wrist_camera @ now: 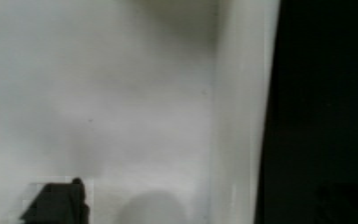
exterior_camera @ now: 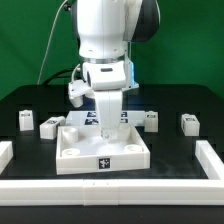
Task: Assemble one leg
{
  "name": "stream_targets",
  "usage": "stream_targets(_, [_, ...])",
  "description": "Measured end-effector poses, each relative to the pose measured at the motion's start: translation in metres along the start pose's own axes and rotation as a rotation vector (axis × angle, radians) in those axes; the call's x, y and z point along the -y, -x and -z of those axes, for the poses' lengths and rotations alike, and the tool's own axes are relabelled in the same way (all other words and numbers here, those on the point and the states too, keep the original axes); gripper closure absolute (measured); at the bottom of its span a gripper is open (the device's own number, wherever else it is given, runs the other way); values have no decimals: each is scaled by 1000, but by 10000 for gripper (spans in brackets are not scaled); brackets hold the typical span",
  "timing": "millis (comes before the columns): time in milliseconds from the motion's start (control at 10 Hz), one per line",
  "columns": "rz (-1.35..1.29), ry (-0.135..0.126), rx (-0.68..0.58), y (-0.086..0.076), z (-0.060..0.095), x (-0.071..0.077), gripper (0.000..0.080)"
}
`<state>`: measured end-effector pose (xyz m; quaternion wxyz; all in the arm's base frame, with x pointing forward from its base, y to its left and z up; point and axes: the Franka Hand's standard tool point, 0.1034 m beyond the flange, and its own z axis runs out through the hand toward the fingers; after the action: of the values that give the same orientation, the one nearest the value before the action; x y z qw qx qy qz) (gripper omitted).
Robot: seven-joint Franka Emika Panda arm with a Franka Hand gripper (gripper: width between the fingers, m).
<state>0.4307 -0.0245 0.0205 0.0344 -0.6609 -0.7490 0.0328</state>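
The gripper (exterior_camera: 108, 133) points straight down over the back half of the large white square piece (exterior_camera: 75, 155), its tip low inside the raised rim. In the exterior view the fingers merge with the white arm (exterior_camera: 105, 40) and the white piece. The jaws are apart, but it cannot be told whether anything sits between them. The wrist view does not settle it. It shows two dark fingertips (wrist_camera: 55, 203) at the edge of the picture, a blurred pale surface close to the lens, and a dark band along one side.

The square piece lies flat in the middle of the black table (exterior_camera: 30, 100) and carries one marker tag on its near face. Just behind it, partly covered by the arm, lies the marker board (exterior_camera: 88, 119).

Four legs are in view, all resting on the table and apart from the square piece. Two are on the exterior view's left: the first leg (exterior_camera: 27, 120) furthest out and the second leg (exterior_camera: 50, 127) near the square piece's corner. Two are on the exterior view's right: the third leg (exterior_camera: 150, 120) close to the piece and the fourth leg (exterior_camera: 188, 123) further out.

A white rail (exterior_camera: 110, 192) borders the table on three sides: left, front and right.
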Motion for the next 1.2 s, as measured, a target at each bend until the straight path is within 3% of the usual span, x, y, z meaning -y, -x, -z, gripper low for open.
stream_targets(100, [-1, -2, -1, 0, -1, 1, 249])
stream_targets(200, [-2, -3, -1, 1, -1, 1, 431])
stream_targets(300, [-2, -3, -1, 1, -2, 1, 565])
stream_targets(400, [-2, -4, -1, 1, -2, 2, 565])
stream_targets(500, [-3, -3, -1, 1, -2, 1, 733])
stream_targets(1200, [-3, -2, -1, 1, -2, 1, 741])
